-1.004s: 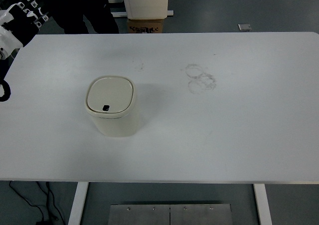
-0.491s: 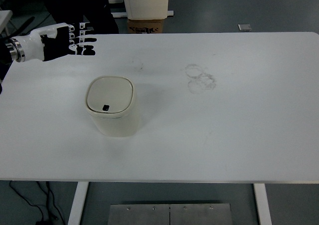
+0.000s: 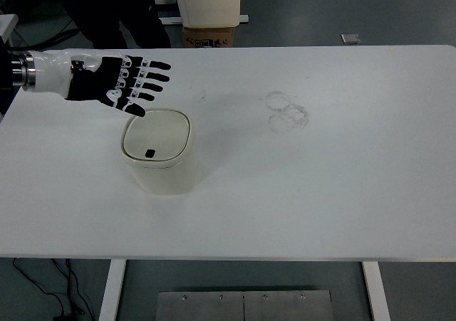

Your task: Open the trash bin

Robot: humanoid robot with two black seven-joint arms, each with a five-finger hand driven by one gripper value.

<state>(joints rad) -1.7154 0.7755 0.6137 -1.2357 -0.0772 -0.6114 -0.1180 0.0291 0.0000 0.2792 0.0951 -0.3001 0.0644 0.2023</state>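
A small cream trash bin with a closed rounded-square lid and a small black button at the lid's front edge stands on the white table, left of centre. My left hand comes in from the left edge, fingers spread flat and holding nothing. It hovers just behind and to the left of the bin, with the thumb tip over the lid's back left corner. The right arm is out of view.
Faint grey ring marks stain the table right of centre. Beyond the far edge stand a cream container on a cardboard box, and a dark figure at top left.
My left hand has come in from the left edge, moving right and toward the bin, and its fingers now reach the lid's back corner. The bin has not moved.
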